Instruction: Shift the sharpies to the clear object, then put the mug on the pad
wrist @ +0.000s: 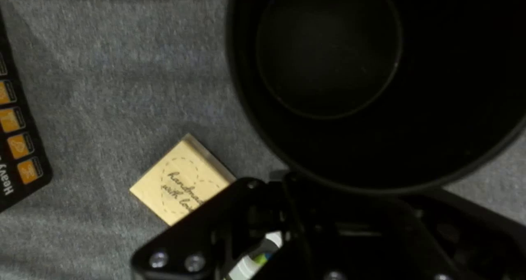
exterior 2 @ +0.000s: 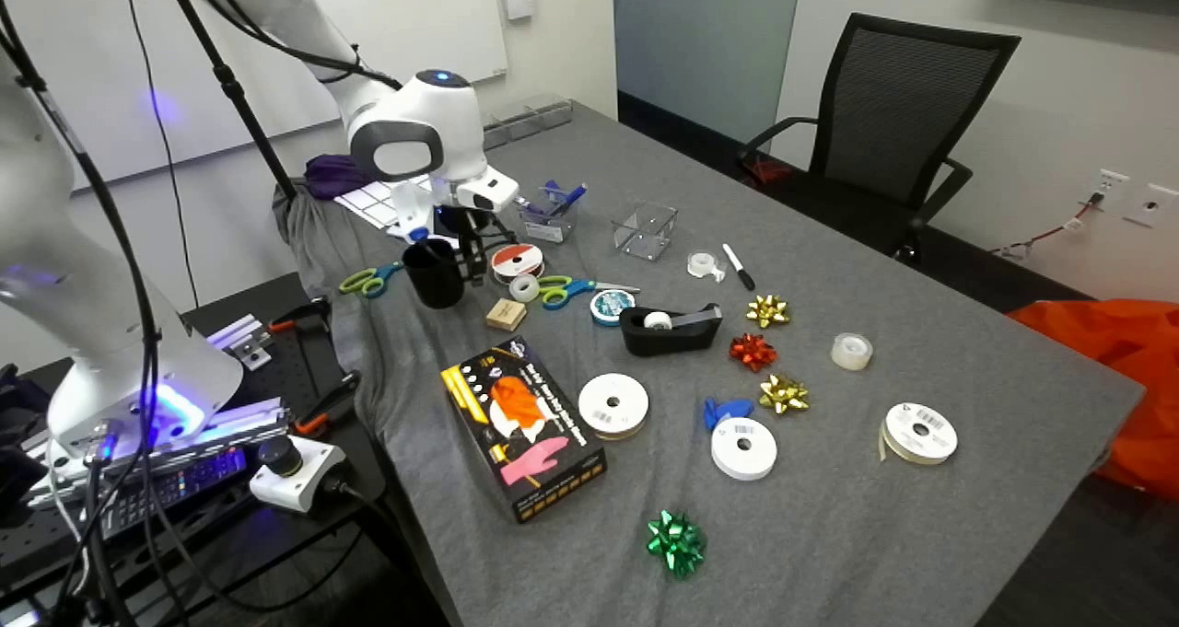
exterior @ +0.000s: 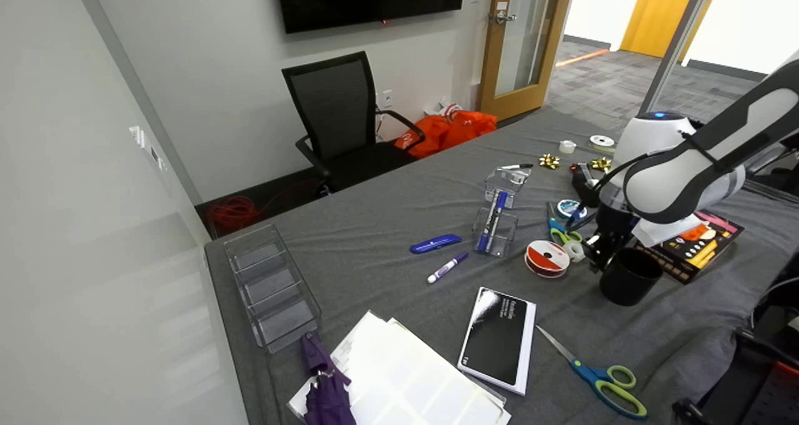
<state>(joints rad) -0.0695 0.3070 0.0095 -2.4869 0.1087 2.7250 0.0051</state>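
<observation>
From how the things are lying, it can be judged that the second step of the task is in hand, that is, the bringing of the mug. The black mug (exterior: 626,286) is found right at the jaws, and in the wrist view they are partly covered by its rim; they are clamped on it, but on which part of it cannot be told, because black lies on black there. It also cannot be told if its base is touching the gray surface (exterior: 387,219). The first step is judged as done in its main part: the blue markers (exterior 2: 573,198) are standing, leaned, in the small clear holder (exterior 2: 545,231). A white marker with a purple end (exterior: 446,269) is lying loose, and it is not certain if it should be counted. The black pad (exterior: 497,334) is lying flat between the white sheets (exterior: 406,381) and the scissors (exterior: 588,372), well apart from the mug. For the next move, a firm hold should be kept; then the mug should be lifted, carried between the scissors' tip and the red ribbon spool (exterior: 547,256), and lowered upright onto the pad before the jaws are parted.
</observation>
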